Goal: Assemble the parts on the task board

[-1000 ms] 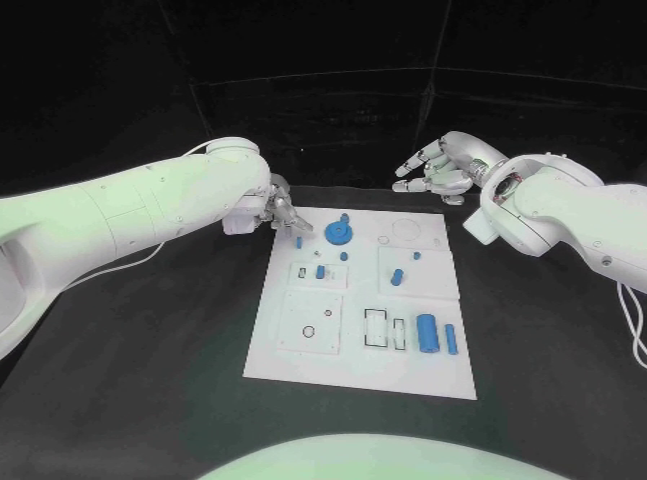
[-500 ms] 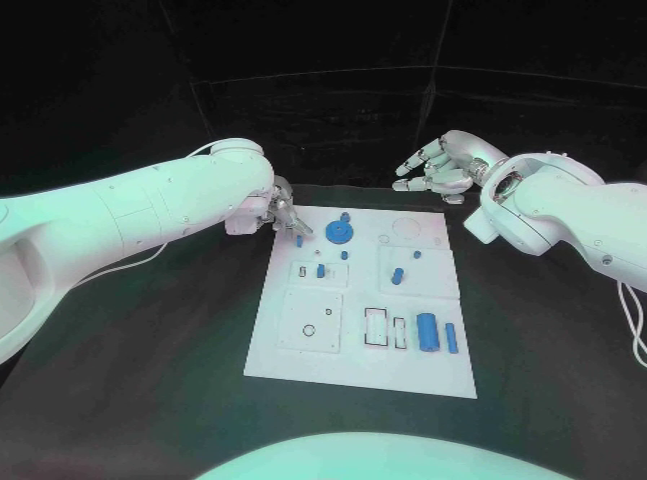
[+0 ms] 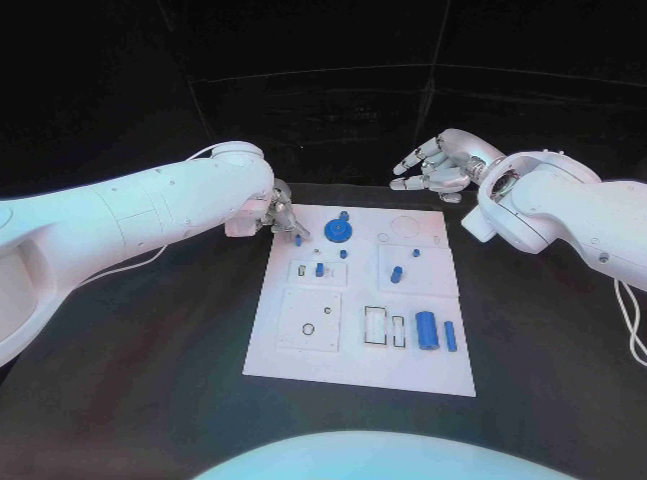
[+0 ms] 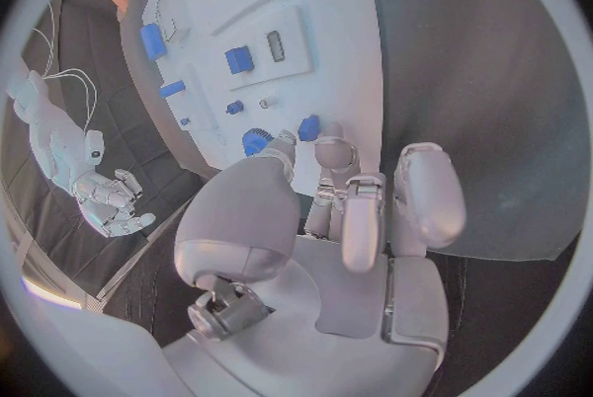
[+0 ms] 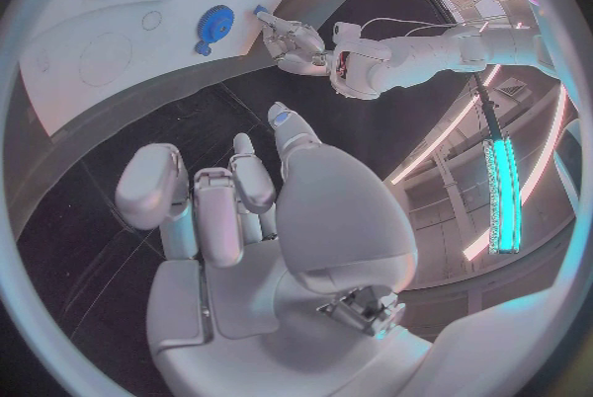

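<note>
The left hand point(image 3: 283, 215) has its fingertips close to a small blue part point(image 4: 309, 128) at the task board point(image 3: 323, 355) corner, though whether it grips it cannot be told; the right hand point(image 3: 436, 168) hangs spread, empty.

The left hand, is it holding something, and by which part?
It cannot be told whether it is holding anything, or by which part: the left hand has its fingertips close to a small blue part at the task board's corner.

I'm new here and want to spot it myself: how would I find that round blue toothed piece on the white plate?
Start at the task board mid-table, then go to its far edge near the left hand. The gear lies there: the only round, toothed blue part, wider than the small pegs around it.
</note>
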`<state>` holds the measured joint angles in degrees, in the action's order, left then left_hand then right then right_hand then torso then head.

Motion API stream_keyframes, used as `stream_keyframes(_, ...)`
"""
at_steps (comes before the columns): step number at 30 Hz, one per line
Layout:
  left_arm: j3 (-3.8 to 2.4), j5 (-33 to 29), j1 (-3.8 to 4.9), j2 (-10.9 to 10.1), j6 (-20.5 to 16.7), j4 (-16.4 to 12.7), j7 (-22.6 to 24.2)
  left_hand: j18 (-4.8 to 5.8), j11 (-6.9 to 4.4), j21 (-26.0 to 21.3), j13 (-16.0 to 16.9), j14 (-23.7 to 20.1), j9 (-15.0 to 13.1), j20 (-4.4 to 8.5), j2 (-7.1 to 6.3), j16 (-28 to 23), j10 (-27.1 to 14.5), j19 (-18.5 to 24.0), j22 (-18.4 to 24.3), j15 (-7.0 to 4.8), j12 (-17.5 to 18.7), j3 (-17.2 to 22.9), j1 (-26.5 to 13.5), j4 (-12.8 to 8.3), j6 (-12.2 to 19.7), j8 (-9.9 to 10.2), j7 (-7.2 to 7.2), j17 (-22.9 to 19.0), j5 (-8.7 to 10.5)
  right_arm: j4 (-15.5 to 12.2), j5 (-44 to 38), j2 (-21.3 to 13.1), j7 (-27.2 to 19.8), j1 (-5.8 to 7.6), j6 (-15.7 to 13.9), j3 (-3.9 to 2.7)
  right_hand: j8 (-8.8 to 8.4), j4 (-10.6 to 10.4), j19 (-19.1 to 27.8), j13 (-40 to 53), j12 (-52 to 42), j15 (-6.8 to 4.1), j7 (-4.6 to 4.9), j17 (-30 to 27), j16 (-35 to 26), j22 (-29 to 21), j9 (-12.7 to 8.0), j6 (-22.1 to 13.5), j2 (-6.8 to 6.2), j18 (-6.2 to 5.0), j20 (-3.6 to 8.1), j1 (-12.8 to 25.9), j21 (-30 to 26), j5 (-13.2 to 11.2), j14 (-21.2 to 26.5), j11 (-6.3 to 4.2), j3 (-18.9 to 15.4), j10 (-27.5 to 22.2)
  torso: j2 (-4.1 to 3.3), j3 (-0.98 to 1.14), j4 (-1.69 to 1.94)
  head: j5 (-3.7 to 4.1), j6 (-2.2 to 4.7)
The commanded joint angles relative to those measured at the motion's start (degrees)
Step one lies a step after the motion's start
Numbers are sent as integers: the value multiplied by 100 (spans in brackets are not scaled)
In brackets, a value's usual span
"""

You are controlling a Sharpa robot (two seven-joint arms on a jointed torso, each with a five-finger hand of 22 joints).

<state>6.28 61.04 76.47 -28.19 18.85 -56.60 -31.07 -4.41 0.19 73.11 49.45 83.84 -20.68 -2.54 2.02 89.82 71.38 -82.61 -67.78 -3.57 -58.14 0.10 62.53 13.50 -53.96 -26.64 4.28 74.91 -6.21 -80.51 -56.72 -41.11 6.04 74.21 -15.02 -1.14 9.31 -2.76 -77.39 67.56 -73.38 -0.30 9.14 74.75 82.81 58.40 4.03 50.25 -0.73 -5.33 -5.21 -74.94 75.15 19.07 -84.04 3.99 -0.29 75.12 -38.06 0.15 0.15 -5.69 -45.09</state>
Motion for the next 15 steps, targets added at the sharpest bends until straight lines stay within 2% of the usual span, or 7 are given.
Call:
stream_keyframes(1, 2, 46, 6, -3, -39, 2, 45, -35, -15, 14, -4, 616, 9, 1, -11, 18, 42, -27, 1, -8, -33, 1, 65, -35, -48, -34, 8, 1509, 25, -1, -12, 1, -45, 10, 32, -4, 24, -38, 36, -2, 26, -30, -1, -3, -22, -5, -6, -44, 56, -63, -12, -13, -39, 19, -281, 1, 7, -34, 3, 2, 1, 0, -14)
stream_keyframes(10, 3, 46, 5, -6, -77, -41, 93, -35, -22, 15, -6, 616, 22, 4, 48, 18, 44, -28, -5, -13, -43, 17, 136, -73, -74, -53, 0, 1509, 22, 3, -12, 9, -39, 10, 41, -4, 24, -38, 36, -2, 26, -30, -1, -3, -22, -5, -6, -44, 56, -63, -12, -13, -39, 19, -281, 1, 7, -34, 5, 3, 5, -2, -19)
stream_keyframes(15, 4, 45, 5, -2, -51, -58, 140, -32, -31, 22, -16, 616, 43, 10, 114, 18, 44, -32, -22, -19, -52, 66, 280, -173, -98, -75, -10, 1509, 19, 6, -12, 16, -35, 10, 49, -4, 24, -38, 36, -2, 26, -30, -1, -3, -22, -5, -6, -44, 56, -63, -12, -13, -39, 19, -281, 1, 7, -34, 3, 3, 2, -5, -26)
